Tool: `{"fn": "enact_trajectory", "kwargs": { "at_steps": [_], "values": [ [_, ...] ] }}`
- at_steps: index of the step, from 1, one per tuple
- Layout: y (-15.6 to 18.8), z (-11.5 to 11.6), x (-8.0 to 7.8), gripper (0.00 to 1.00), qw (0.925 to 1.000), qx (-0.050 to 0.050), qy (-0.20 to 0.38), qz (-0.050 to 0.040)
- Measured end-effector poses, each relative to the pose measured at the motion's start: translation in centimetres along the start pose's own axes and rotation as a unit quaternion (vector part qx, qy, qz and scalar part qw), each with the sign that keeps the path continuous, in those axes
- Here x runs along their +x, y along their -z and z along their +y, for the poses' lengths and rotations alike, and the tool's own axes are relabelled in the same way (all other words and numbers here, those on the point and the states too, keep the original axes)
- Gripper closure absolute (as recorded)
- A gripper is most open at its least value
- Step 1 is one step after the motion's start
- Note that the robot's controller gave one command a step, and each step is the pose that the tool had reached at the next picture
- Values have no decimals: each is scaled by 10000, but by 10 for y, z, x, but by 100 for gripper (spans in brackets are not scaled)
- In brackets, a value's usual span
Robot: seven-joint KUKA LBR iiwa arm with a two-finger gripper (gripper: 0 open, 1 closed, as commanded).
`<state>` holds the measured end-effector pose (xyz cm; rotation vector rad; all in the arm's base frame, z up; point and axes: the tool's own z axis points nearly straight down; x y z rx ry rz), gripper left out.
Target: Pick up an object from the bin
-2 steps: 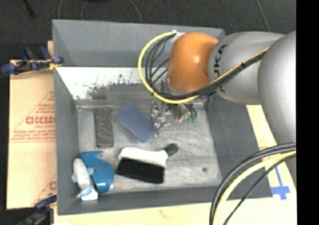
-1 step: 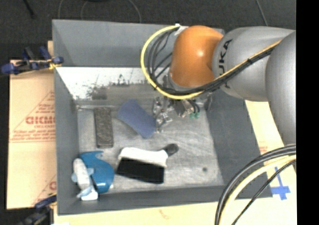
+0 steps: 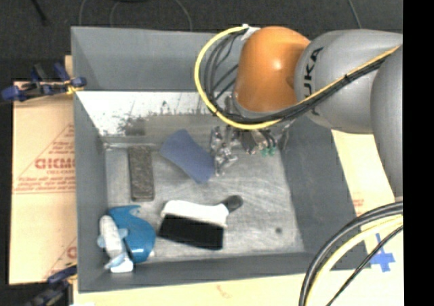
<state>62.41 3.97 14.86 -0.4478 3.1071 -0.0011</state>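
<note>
- Grey bin (image 3: pixel 135 60) holds a slate-blue flat pad (image 3: pixel 184 154), grey bar (image 3: pixel 141 173), black-and-white brush (image 3: pixel 193 223), blue-white object (image 3: pixel 129 237)
- Gripper (image 3: pixel 224 152) low beside the pad's right edge, perhaps touching; its opening cannot be told

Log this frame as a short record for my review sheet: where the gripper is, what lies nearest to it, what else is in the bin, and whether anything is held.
gripper position: gripper is low over the middle of the grey bin
nearest thing: blue flat pad, lying askew, its right edge next to the gripper
other things: grey rectangular block at the left; black-and-white brush near the front; blue-and-white item in the front-left corner
held: nothing seen in its grasp
task state: no thing lifted yet
</note>
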Motion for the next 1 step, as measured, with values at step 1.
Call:
{"fn": "enact_trajectory", "kwargs": {
  "at_steps": [1],
  "values": [
    [16,-1,-1,100,10000,7,-5,-26]
  ]
}}
